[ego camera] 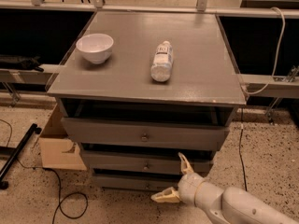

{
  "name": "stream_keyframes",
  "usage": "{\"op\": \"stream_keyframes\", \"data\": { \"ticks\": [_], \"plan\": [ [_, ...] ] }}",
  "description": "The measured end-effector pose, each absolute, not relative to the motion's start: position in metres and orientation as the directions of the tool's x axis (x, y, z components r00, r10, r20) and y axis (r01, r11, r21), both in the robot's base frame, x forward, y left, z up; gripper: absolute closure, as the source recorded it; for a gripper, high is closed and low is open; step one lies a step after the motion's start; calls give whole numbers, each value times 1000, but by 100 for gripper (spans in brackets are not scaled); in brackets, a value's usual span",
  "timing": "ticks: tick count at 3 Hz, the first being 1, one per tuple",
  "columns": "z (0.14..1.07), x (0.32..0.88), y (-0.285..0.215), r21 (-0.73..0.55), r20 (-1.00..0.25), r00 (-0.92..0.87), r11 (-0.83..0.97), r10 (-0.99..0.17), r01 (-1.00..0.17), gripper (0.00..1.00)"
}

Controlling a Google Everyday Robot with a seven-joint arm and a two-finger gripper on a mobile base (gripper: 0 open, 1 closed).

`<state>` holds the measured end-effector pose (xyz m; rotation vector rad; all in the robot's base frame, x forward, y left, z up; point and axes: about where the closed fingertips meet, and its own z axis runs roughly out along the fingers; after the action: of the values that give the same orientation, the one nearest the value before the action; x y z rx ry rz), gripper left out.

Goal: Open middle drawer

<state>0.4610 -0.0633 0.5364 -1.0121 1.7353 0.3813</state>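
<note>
Claw (170, 178) gapes wide, low before the middle drawer (117, 160)'s right half.

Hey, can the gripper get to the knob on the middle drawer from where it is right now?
Probably yes. The gripper hangs open in front of the cabinet, just right of and below the knob on the middle drawer, and nothing sits between them.

Speckled floor (266, 148); cardboard box (58, 148) left; black bar (18, 154) beside.

Pincer (168, 177) hides bottom drawer (126, 182) end — arm (247, 210) cropped.
</note>
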Motion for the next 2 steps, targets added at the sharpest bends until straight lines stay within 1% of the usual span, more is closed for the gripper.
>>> {"op": "stream_keyframes", "data": {
  "ticks": [1,2],
  "plan": [
    [538,469,-71,-361,-842,16,540,-540,-760,0],
    [542,479,-79,-475,-773,63,511,-631,-716,0]
  ]
}}
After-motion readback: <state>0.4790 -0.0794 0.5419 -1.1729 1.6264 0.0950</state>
